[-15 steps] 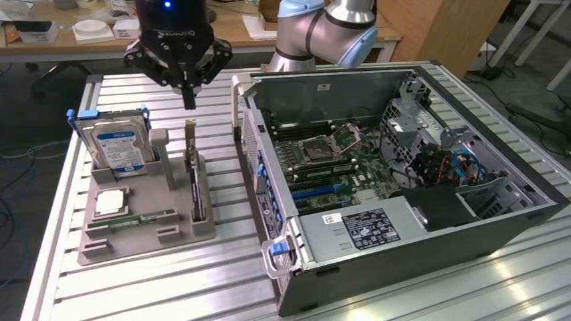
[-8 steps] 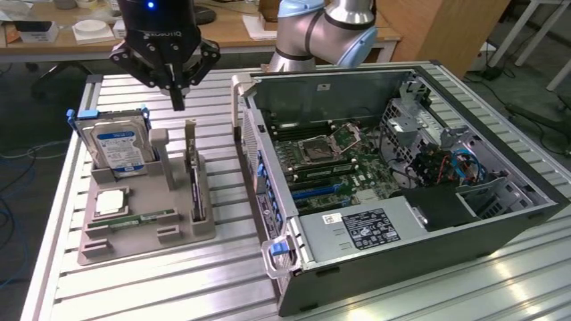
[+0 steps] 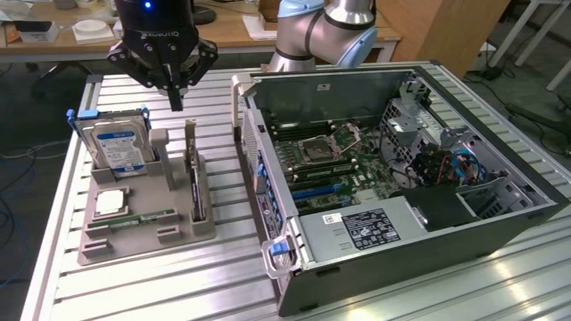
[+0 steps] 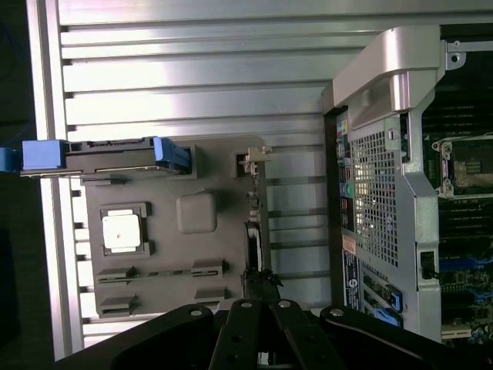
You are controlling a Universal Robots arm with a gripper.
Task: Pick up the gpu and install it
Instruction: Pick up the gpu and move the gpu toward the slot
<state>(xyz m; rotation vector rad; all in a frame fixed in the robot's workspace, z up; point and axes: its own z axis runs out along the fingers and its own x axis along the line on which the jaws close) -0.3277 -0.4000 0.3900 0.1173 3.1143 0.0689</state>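
gripper (image 3: 176, 100): closed, empty, hovering near gpu
gpu (image 3: 196, 192): thin black card, pale bracket end, standing on edge in gray holder (image 3: 134, 239)

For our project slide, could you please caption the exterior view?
Shut gripper hovers over the gpu, which stands on edge in a gray holder beside the open computer case.

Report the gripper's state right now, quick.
Gripper: shut, holding nothing, hanging just above the gpu, which stands on edge in the gray holder.
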